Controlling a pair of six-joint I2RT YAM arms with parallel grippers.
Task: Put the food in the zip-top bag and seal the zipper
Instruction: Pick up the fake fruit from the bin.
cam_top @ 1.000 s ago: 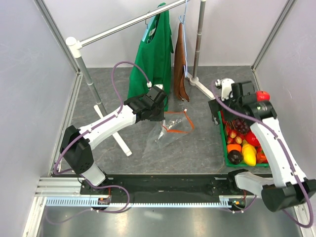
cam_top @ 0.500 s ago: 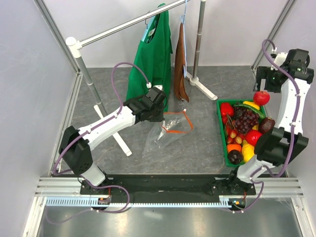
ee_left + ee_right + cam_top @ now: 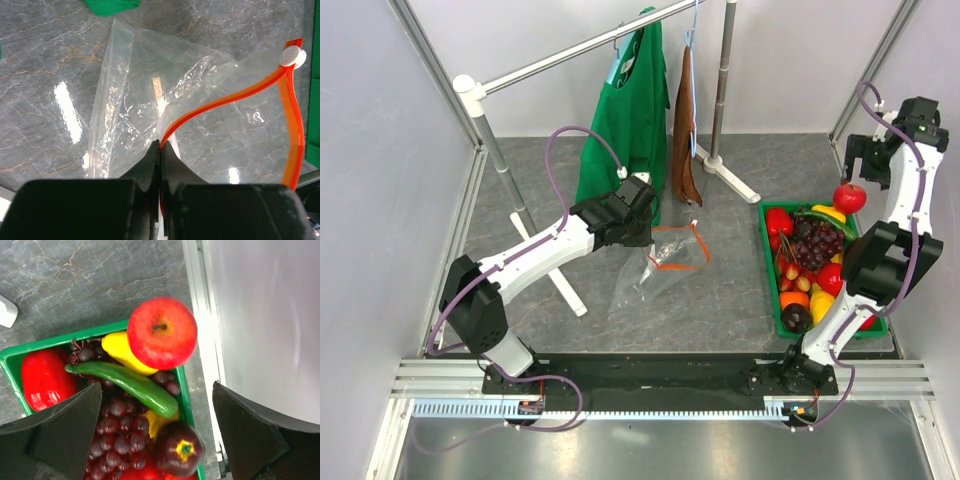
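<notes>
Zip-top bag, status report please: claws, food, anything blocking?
Left claw shut on the zipper, zip-top bag empty, mouth open. Right claw open, empty, above the green crate of food. Nothing between crate and bag.

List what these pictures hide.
Top view: the right arm covers the tray's right side.
Left wrist view: the zipper's end vanishes inside the shut left gripper, whose body hides the bag's near part.
Right wrist view: the bottom edge cuts the tray; whether the apple rests or hangs free is unclear.
</notes>
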